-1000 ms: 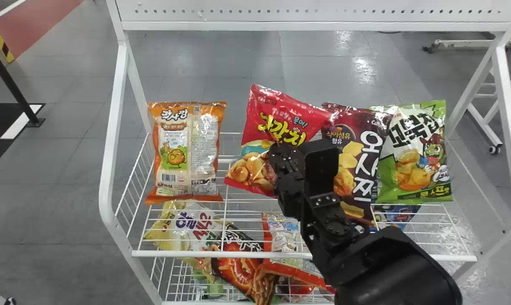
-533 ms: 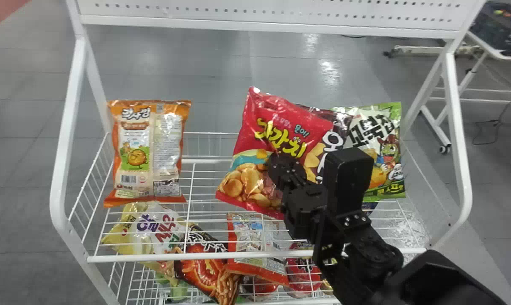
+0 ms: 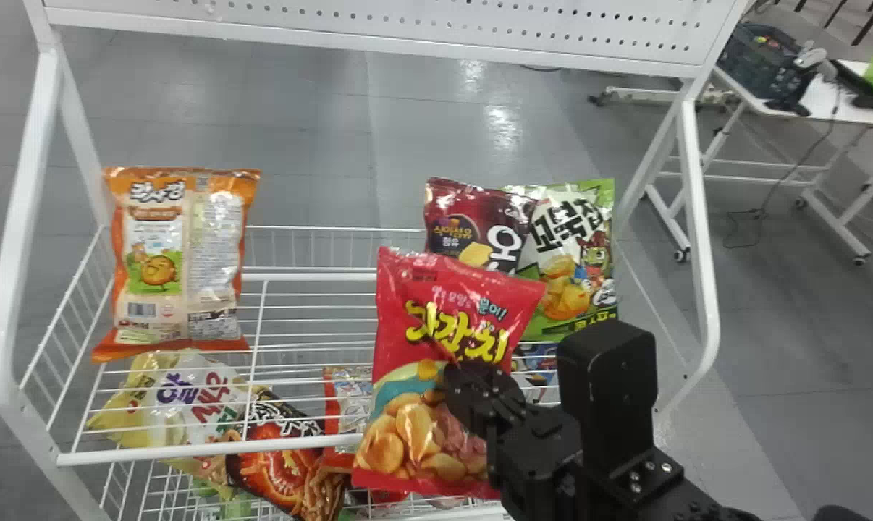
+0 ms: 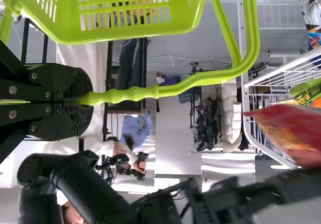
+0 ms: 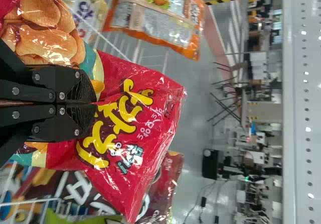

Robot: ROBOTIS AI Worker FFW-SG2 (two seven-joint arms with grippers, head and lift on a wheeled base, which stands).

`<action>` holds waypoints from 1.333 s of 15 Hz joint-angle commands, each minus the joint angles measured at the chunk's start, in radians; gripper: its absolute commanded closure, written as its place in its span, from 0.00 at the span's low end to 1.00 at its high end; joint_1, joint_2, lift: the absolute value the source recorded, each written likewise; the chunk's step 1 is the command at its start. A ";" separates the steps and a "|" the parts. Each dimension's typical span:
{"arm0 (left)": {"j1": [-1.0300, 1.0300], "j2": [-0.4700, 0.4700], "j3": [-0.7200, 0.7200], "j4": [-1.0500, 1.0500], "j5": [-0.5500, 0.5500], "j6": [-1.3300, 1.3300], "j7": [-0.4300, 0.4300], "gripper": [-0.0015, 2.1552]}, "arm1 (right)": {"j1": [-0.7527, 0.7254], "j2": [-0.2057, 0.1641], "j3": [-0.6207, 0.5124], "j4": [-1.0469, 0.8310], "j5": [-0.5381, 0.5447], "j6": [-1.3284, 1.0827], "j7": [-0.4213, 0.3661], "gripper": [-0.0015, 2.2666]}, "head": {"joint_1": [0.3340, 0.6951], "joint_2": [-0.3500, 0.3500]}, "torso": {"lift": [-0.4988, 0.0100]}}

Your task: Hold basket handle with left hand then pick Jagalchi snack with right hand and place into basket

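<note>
In the head view my right gripper (image 3: 483, 387) holds the red Jagalchi snack bag (image 3: 451, 318) by its front, in front of the wire shelf. The right wrist view has the gripper (image 5: 94, 102) pinched on the red bag (image 5: 145, 133), whose printed face is toward the camera. In the left wrist view my left gripper (image 4: 85, 99) is shut on the handle (image 4: 175, 89) of the lime-green basket (image 4: 125, 35). The red bag (image 4: 296, 131) shows blurred at that view's edge, near the other arm.
The white wire shelf (image 3: 212, 454) holds an orange bag (image 3: 179, 260), a maroon bag (image 3: 473, 221) and a green bag (image 3: 570, 253). More snacks, among them a yellow bag (image 3: 176, 394), lie lower down. A white table (image 3: 831, 101) stands at the back right.
The head view has turned right, so the shelf appears farther left. My right gripper has drawn the red bag toward the robot, away from the maroon bag, which is now less covered.
</note>
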 commanded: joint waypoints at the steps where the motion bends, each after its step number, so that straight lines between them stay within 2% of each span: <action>1: 0.000 -0.001 0.002 0.000 0.001 0.001 0.001 0.57 | 0.054 -0.022 -0.069 -0.097 -0.008 0.163 0.020 0.78 | 1.00 0.11 | 0.96; 4: 0.008 -0.001 0.004 -0.001 0.001 0.001 0.009 0.57 | 0.069 -0.046 -0.138 -0.173 -0.044 0.369 0.061 0.78 | 1.00 0.00 | 0.96; 8: 0.020 -0.008 0.004 -0.004 0.001 -0.025 0.012 0.57 | 0.069 -0.040 -0.236 -0.209 -0.131 0.561 0.153 0.78 | 1.00 0.00 | 0.96; 11: 0.021 -0.011 0.001 -0.003 0.001 -0.031 0.015 0.57 | 0.078 -0.030 -0.239 -0.209 -0.156 0.561 0.201 0.78 | 1.00 0.00 | 0.96; 13: 0.021 -0.011 -0.002 -0.004 0.001 -0.040 0.018 0.57 | 0.084 -0.010 -0.233 -0.204 -0.159 0.561 0.227 0.78 | 1.00 0.00 | 0.96; 20: -0.005 -0.011 0.007 0.034 0.000 -0.141 0.019 0.57 | 0.090 -0.011 -0.178 -0.157 -0.113 0.561 0.251 0.78 | 1.00 0.00 | 0.96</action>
